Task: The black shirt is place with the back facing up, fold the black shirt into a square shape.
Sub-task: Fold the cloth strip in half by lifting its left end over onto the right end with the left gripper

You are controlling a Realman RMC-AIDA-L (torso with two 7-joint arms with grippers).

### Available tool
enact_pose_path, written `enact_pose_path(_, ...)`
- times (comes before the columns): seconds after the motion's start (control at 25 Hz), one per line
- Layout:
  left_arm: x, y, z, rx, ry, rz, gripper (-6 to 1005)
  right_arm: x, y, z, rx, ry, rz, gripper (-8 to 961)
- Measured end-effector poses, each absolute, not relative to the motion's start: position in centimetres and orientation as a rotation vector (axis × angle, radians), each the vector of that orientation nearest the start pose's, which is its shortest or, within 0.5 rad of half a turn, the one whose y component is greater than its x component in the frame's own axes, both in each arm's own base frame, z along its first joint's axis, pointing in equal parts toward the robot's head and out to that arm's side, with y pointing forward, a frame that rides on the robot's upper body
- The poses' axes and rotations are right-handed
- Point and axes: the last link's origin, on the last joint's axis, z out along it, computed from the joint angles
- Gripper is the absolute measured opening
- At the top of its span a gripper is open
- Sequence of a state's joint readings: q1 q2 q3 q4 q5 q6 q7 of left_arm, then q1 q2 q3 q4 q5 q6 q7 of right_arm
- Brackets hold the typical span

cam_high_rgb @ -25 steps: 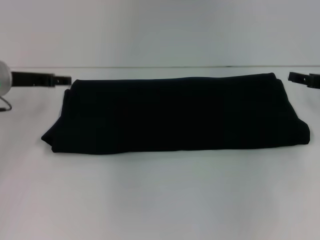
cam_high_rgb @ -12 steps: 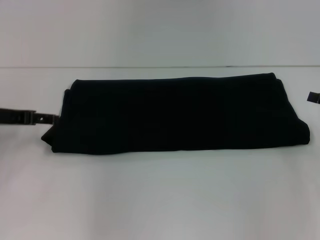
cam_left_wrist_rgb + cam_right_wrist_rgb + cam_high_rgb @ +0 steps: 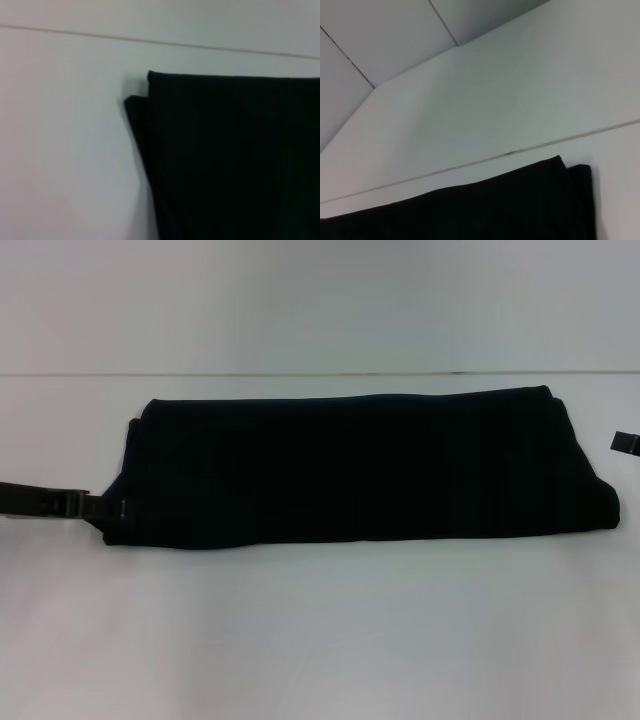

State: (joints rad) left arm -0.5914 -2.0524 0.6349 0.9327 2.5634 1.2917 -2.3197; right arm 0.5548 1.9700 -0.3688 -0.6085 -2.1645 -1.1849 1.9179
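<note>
Head view shows the shirt (image 3: 350,468) as a long folded band across the worktop (image 3: 320,640), needing end-over-end folds. Left gripper (image 3: 108,506) meets its near left corner; right gripper (image 3: 625,443) waits beside the right end. Whether either is open or closed I cannot tell.

The black shirt (image 3: 350,465) is plain black all over, with no print or pattern; its folded layers show the same flat black in the left wrist view (image 3: 235,160) and the right wrist view (image 3: 485,210). The bench (image 3: 320,630) under it is plain white. At nine o'clock of the shirt, the left end effector (image 3: 108,506) is black, on a dark brownish-black bar. At three o'clock, the sliver of the right end effector (image 3: 625,443) at the frame's edge is black too. The bench beyond the seam at twelve o'clock is pale grey-white.
</note>
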Motion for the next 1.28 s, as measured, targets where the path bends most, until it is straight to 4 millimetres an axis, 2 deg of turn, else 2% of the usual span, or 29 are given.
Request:
enact_pose_path(0.36, -31.0, 37.8, 5.4, -2.139, -1.450, -0.088, 890, 34.8, 37.4, 8.1, -1.958, 1.376, 0.629, 689)
enact_pose_path(0.88, -30.9, 38.1, 6.1, -2.122, -1.418, -0.091, 887, 35.0, 37.4, 7.9, -1.952, 1.384, 0.622, 687)
enact_pose_path(1.28, -31.1, 37.8, 4.9, -2.146, -1.445, -0.078, 888, 35.1, 37.4, 7.9, -1.943, 1.384, 0.618, 683)
